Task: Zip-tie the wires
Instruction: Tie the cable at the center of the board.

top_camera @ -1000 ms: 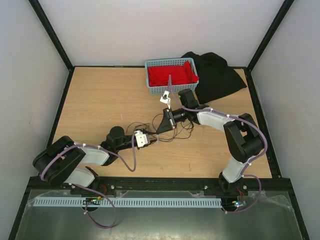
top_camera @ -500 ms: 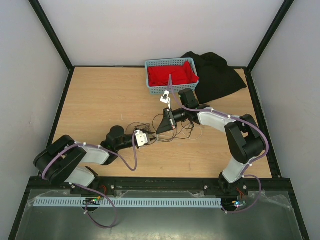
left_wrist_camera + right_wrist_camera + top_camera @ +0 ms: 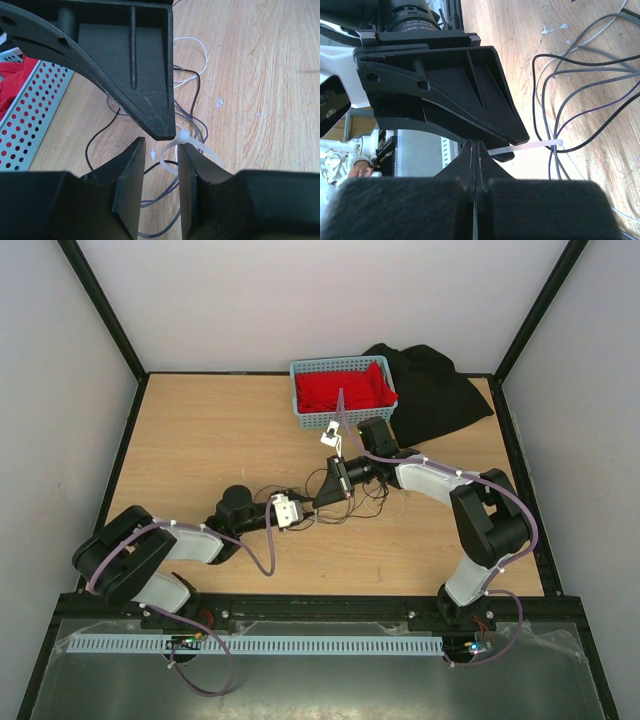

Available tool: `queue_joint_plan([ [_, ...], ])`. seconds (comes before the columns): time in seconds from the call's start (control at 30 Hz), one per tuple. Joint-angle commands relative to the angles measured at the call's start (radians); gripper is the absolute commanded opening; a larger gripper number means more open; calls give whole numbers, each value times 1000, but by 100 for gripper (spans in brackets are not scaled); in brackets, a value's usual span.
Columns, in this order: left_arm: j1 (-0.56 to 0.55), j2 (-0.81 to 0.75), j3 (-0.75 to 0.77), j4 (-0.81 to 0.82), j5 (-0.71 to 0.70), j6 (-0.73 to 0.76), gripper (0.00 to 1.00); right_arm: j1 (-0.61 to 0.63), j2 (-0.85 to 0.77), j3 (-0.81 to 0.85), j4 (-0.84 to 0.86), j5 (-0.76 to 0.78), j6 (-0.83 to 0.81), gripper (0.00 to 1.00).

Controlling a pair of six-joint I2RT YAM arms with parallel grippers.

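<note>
The wires [image 3: 365, 495] lie in a loose, mostly black tangle at mid-table between both grippers. In the left wrist view the white zip tie [image 3: 183, 138] is looped around some wires [image 3: 160, 199]. My left gripper [image 3: 161, 145] is open, with the loop in the gap between its fingers and the tie's head by the right fingertip. My right gripper [image 3: 475, 145] is shut on the zip tie's strip [image 3: 525, 145], which runs out to the wires [image 3: 553, 165]. From above, the left gripper [image 3: 303, 511] and right gripper [image 3: 322, 502] nearly touch.
A blue basket [image 3: 343, 421] holding red cloth [image 3: 340, 390] stands at the back, just behind the right arm. A black cloth [image 3: 440, 390] lies to its right. The basket's wall also shows at the left of the left wrist view [image 3: 30, 120].
My left arm has moved slightly forward and to the right, bringing its gripper closer to the right gripper and the zip tie. The right arm has stayed still.
</note>
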Motion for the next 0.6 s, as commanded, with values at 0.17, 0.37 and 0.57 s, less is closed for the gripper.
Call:
queue_joint_plan([
  [0.17, -9, 19, 9, 89, 61, -67, 29, 6, -36, -2, 52, 7, 27, 0],
  [0.37, -13, 25, 4, 112, 71, -96, 14, 4, -37, -5, 90, 17, 55, 0],
  [0.57, -14, 12, -22, 117, 49, -90, 0, -4, -41, 19, 108, 88, 77, 0],
])
